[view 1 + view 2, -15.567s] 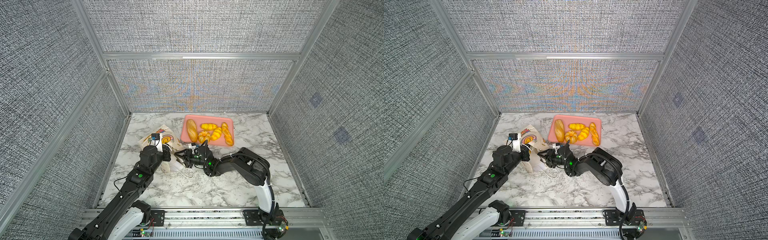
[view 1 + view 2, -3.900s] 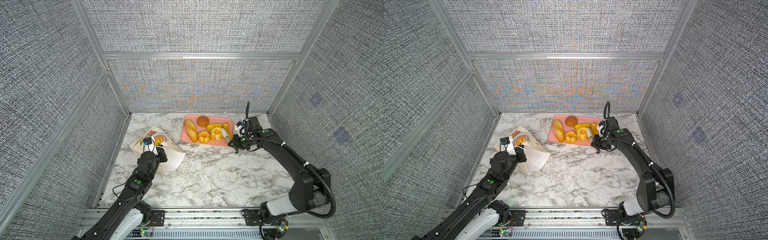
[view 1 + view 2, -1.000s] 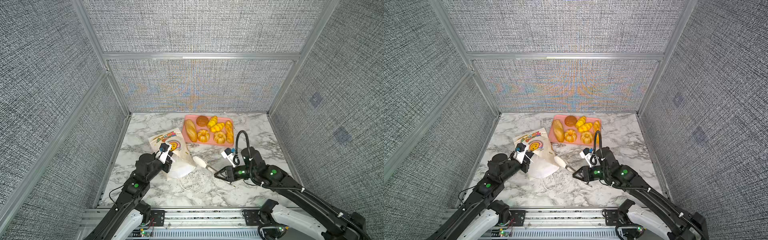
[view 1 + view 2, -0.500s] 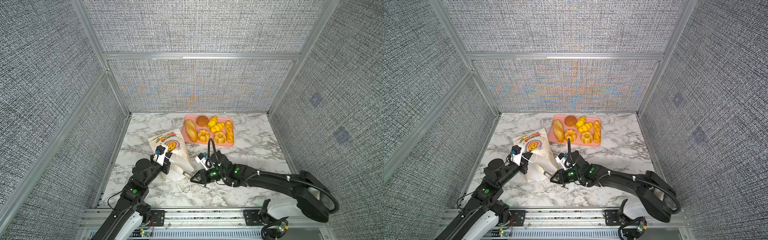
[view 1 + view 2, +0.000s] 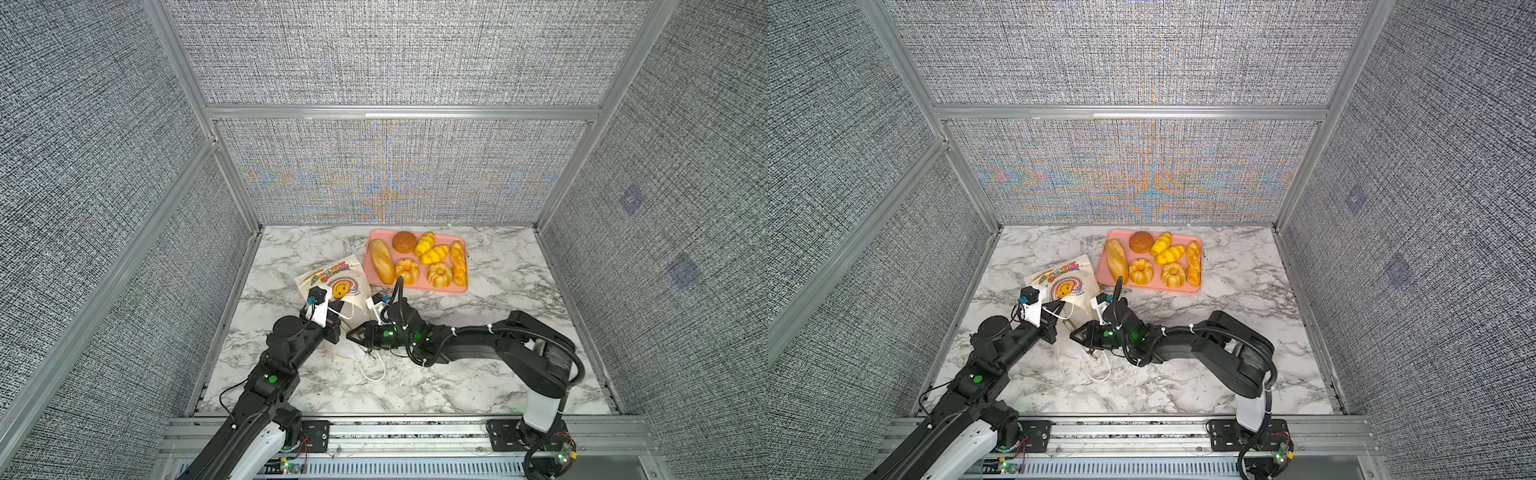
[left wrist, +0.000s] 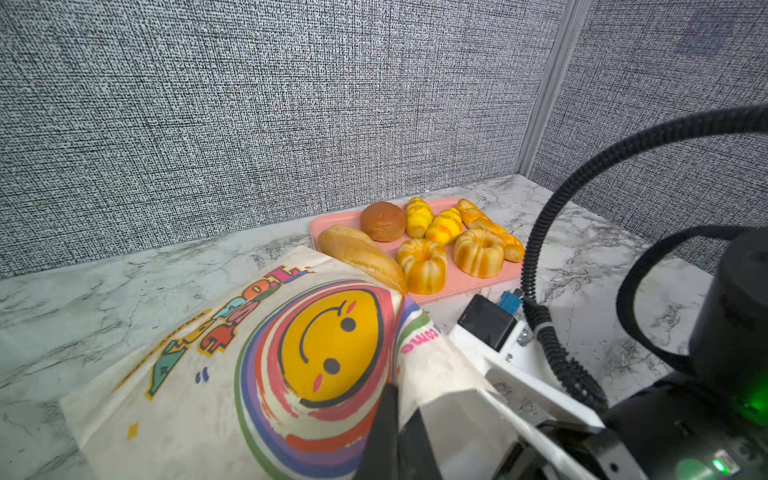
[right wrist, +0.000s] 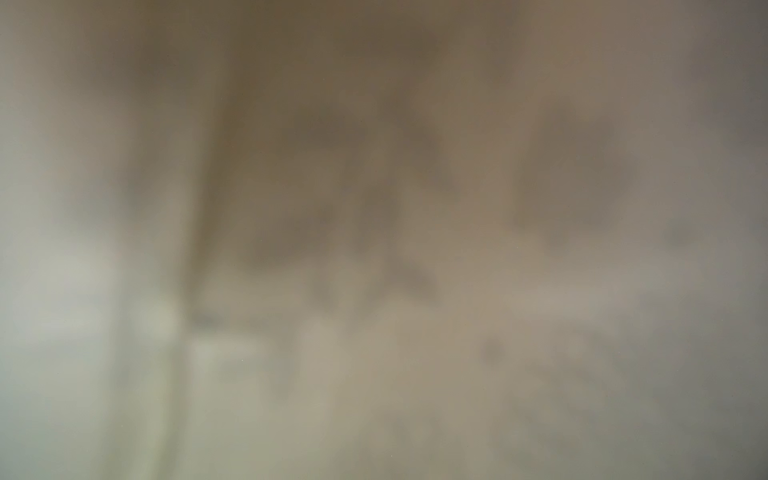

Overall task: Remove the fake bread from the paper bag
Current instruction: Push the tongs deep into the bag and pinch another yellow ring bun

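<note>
Left gripper [image 6: 401,401]: fingers closed, pinching paper bag [image 6: 199,374] rim beside mouth.
Right gripper [image 5: 352,333]: tips buried in bag mouth, low centre in both top views. Spread hidden, cannot tell.
Bag long axis runs up-frame from mouth to closed end. Any leftover piece likely up-frame of right tips, so right arm nearer.
Fake bread [image 5: 434,254]: seven pieces on pink tray [image 5: 415,288], upper right of bag.
Left wrist view alone shows pinch and domed smiley print [image 6: 328,345]. Right wrist view only beige blur.

The white paper bag [image 5: 332,286] lies on its side, smiley-face print up, crumpled mouth toward the front, one cord handle [image 5: 376,370] trailing loose. Seven glossy golden and brown pieces of fake bread [image 5: 434,254] sit on the pink tray [image 5: 415,288] just beside it.
</note>
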